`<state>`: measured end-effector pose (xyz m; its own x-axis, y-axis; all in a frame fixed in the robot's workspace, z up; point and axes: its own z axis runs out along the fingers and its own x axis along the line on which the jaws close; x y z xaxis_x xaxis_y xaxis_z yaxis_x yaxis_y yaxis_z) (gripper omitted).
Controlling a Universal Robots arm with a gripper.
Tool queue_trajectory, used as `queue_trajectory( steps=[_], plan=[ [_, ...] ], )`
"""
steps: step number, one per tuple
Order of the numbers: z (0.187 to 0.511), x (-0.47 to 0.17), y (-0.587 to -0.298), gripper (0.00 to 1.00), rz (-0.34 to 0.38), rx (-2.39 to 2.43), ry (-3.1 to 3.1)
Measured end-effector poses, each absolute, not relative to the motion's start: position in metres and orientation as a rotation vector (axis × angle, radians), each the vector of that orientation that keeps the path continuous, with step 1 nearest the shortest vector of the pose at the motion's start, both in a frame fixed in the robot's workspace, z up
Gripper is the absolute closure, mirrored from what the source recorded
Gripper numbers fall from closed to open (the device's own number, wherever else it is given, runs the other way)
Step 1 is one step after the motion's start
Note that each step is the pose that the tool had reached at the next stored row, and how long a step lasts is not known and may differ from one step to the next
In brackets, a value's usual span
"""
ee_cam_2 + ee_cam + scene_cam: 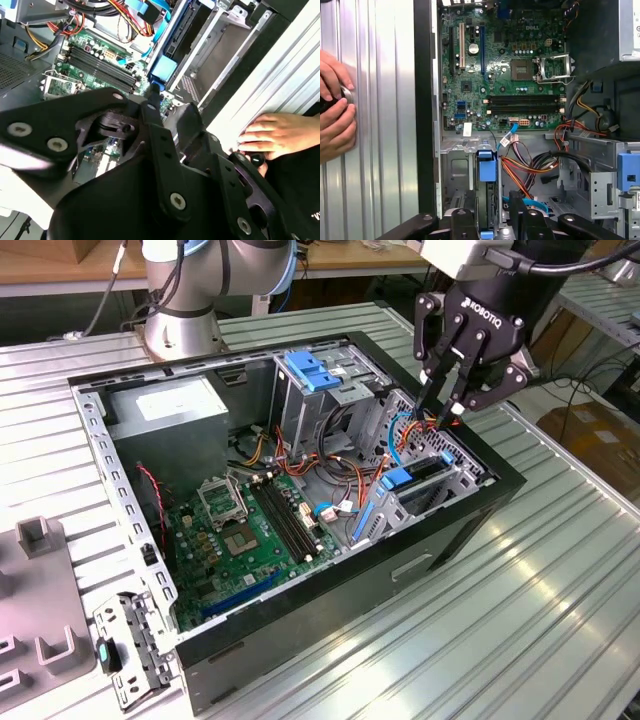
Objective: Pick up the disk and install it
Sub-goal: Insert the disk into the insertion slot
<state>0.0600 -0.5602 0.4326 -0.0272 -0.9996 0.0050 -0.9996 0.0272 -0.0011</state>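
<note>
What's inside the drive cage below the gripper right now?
The disk stands on edge in the drive cage, its blue tab showing. Cage walls cover its label and connectors.

The desk (560, 580) is ribbed bare metal, silvery with a soft sheen. The computer case (470, 530) has smooth black outer walls with a slight gloss and dull grey sheet metal inside. The motherboard (250, 530) is a green, lacquered-looking board. The gripper (445, 408) is matt black. The disk (487, 200) carries a smooth blue plastic tab, and the cables (520, 170) have shiny coloured plastic insulation.
</note>
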Motion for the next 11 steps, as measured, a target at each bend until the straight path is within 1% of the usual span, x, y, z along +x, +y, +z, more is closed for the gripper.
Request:
queue_trajectory(
  steps=[3, 4, 5, 11],
  plan=[
    [0.424, 0.061, -0.562, 0.76, 0.007, 2.189, -2.249],
    [0.422, 0.065, -0.562, 0.88, 0.007, 2.189, -2.249],
    [0.420, 0.072, -0.562, 0.89, 0.007, 2.189, -2.249],
    [0.408, 0.090, -0.563, 0.89, 0.007, 2.189, -2.249]
  ],
)
